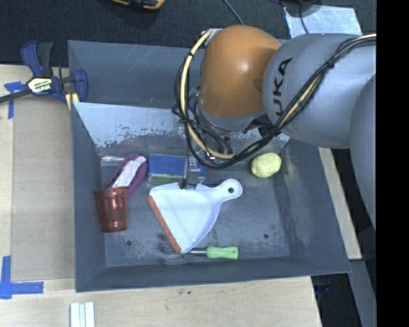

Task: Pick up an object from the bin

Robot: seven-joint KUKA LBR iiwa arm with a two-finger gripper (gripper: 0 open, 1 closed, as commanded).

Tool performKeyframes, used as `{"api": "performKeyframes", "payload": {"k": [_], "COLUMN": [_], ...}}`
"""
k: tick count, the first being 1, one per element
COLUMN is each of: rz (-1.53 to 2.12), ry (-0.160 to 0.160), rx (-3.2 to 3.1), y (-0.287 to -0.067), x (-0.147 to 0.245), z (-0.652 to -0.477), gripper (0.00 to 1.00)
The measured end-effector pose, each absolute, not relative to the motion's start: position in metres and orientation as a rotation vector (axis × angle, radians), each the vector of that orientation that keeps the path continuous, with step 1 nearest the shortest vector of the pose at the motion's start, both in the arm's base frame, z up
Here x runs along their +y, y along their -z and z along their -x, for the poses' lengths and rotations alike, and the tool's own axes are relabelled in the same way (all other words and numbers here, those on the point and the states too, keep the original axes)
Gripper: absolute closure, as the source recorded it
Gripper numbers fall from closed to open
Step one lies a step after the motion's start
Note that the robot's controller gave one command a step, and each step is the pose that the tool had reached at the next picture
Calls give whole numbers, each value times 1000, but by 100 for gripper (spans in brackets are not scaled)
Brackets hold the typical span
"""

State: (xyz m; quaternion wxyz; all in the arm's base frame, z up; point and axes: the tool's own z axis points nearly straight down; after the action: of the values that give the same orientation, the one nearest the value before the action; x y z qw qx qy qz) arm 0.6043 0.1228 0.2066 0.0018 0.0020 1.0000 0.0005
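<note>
The hand [190,174] is positioned low in the bin [275,223], between the blue block [165,167] and the white dustpan [185,217] at mid-bin; its state cannot be determined, nothing is seen lifted, and the pick is judged not yet done.

Pale tan counter [38,211] at left and along the bottom, evenly lit, without hard shadows. Dark surface [64,19] across the top, crossed by a black cable [235,13]; white sheet of paper [323,24] at upper right.
</note>
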Motion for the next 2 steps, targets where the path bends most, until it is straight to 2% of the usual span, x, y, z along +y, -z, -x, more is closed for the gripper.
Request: {"api": "performKeyframes", "payload": {"k": [1, 2], "rz": [-6, -33], "ry": [-1, -1], "rx": [3138, 3139], "y": [-207, -136], "x": [123, 150], "z": [-604, -617], "gripper": [0, 0]}}
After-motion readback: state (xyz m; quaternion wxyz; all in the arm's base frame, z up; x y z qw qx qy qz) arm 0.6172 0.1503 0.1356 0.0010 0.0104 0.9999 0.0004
